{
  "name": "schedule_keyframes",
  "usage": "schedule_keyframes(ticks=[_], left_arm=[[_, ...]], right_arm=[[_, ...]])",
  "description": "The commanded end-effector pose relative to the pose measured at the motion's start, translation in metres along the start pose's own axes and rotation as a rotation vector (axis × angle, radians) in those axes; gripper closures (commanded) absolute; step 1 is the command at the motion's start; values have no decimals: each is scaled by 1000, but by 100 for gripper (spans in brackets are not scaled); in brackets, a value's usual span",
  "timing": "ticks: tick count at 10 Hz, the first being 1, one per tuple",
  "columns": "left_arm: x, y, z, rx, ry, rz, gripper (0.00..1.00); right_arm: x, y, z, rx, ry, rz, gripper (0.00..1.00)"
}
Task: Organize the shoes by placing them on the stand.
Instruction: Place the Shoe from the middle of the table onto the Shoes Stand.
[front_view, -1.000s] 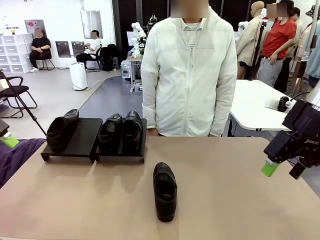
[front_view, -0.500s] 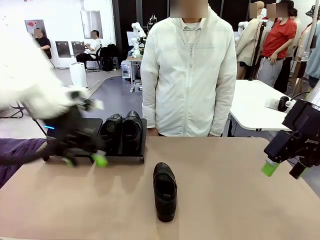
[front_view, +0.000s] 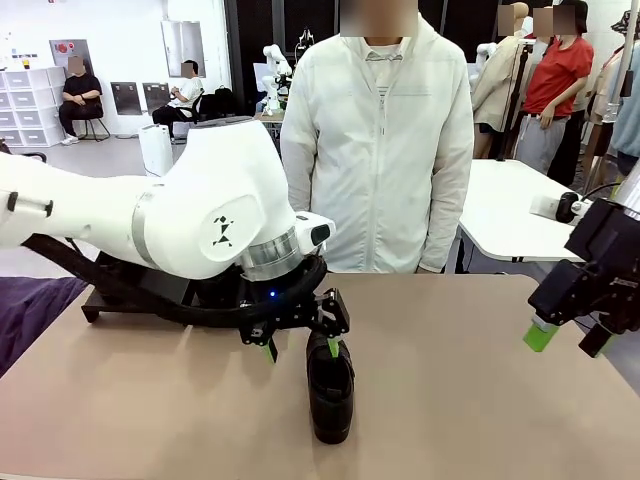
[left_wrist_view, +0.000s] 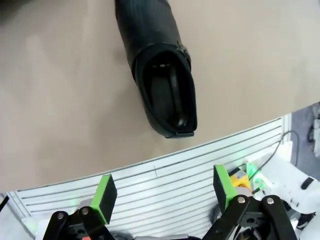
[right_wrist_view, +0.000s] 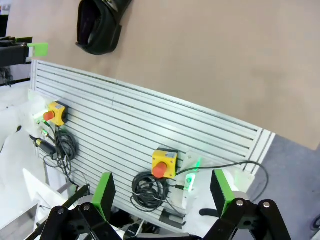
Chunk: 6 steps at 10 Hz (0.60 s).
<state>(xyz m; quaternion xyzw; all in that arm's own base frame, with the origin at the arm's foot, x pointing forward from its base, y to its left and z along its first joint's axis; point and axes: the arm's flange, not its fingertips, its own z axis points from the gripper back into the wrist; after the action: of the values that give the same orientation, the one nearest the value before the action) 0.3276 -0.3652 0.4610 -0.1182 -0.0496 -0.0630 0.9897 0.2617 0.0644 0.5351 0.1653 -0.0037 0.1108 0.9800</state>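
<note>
I have the left hand (front_view: 302, 346) out over the middle of the tabletop (front_view: 450, 400), its fingers spread apart with nothing between them. The lone shoe (front_view: 330, 385) lies flat on the tabletop just below and beside that hand, toe pointing away from my side, well clear of every edge in the front view. In the left wrist view the same shoe (left_wrist_view: 160, 75) sits ahead of the green pads (left_wrist_view: 105, 192), its opening facing up, close to the tabletop's near edge where the ribbed panel (left_wrist_view: 165, 190) begins.

Bare tabletop lies open to the right of the shoe, all the way to the right hand (front_view: 566, 339), which hangs at the far right edge, its fingers also apart and holding nothing. The right wrist view looks down past that edge onto the ribbed panel (right_wrist_view: 150, 130) with two yellow stop-button boxes (right_wrist_view: 163, 162) and cables.

The stand (front_view: 130, 295) sits at the far left of the tabletop, mostly hidden behind my left arm (front_view: 200, 215), so I cannot tell what it carries. A person in a white jacket (front_view: 378, 150) stands at the far side.
</note>
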Motion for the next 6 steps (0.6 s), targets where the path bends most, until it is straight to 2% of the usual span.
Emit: schedule_keyframes(ticks=[1, 3, 6], left_arm=[[-17, 1, 4, -5, 21, -21, 0], [-5, -3, -1, -1, 8, -9, 0], [21, -10, -65, 85, -183, 81, 0]], right_arm=[[1, -1, 4, 1, 11, 7, 0], [1, -1, 4, 1, 11, 7, 0], [1, -1, 4, 1, 11, 7, 0]])
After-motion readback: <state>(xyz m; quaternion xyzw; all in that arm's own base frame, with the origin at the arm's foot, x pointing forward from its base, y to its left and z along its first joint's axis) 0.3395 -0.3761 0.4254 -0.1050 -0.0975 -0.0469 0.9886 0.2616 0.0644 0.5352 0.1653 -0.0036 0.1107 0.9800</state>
